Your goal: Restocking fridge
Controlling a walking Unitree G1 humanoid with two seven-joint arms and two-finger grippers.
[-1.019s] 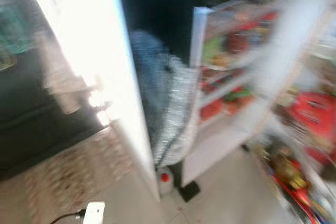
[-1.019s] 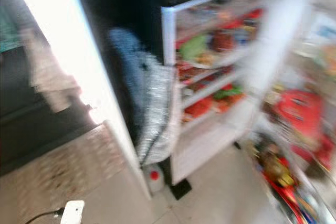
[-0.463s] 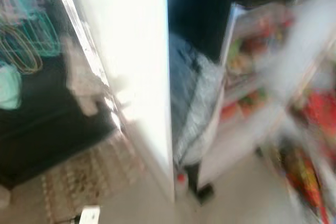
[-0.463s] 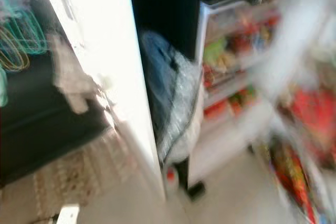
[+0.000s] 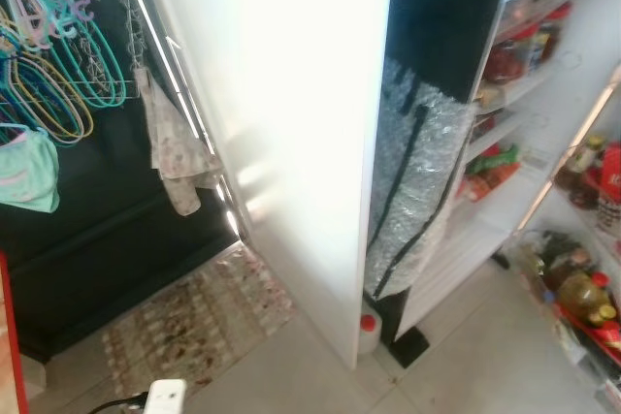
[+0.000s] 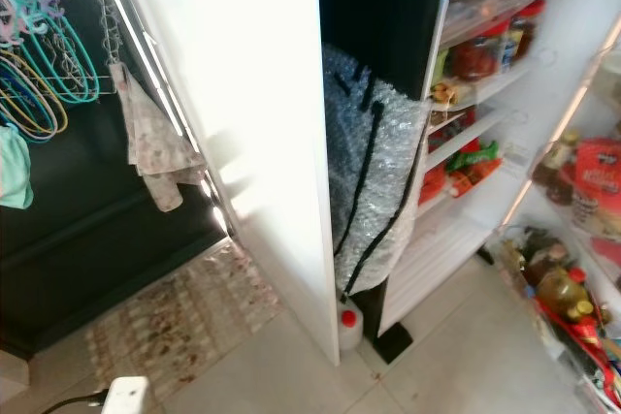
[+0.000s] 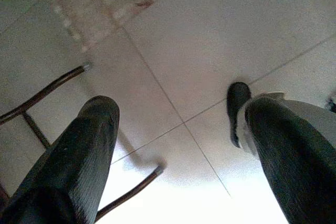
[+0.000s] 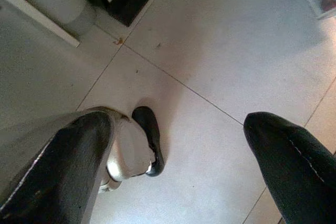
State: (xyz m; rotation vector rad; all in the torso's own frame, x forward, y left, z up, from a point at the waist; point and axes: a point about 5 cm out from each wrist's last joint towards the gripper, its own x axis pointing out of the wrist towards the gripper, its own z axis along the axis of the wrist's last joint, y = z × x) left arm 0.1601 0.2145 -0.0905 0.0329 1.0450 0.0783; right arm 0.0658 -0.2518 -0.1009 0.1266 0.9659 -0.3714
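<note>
Facing the open fridge (image 6: 505, 84) at two o'clock, the robot is, I judge, approaching it with nothing in hand. Both arms are hanging idle over the floor (image 8: 210, 51): left gripper (image 7: 178, 145) and right gripper (image 8: 178, 145) are gaping wide, empty. Shelves are holding jars (image 6: 475, 57). Next move is calling for fetching stock.
</note>
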